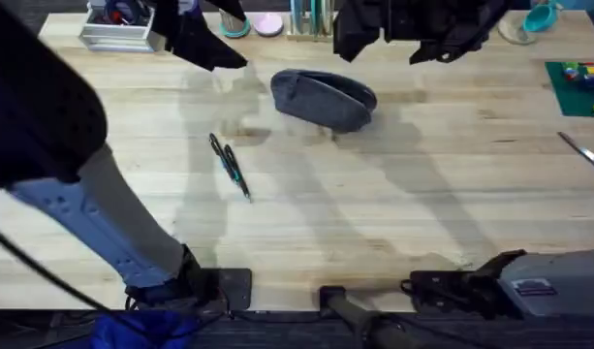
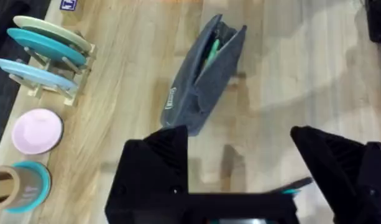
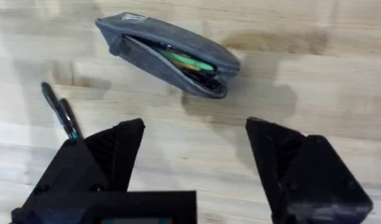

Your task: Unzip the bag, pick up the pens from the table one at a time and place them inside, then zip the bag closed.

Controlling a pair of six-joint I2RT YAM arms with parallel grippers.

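The bag [image 1: 324,98] lies on the table [image 1: 393,204] near the middle of the far edge, its zipper open; green items show inside the gap in both wrist views [image 3: 189,63]. Two pens [image 1: 229,165] lie side by side, touching or nearly so, on bare wood nearer the front edge and a little to the left of the bag, apart from it. The left claw [image 2: 240,162] hangs above the table with its fingers spread wide and nothing between them. The right claw [image 3: 196,155] is likewise wide open and empty, above the wood near the bag and pens [image 3: 59,112].
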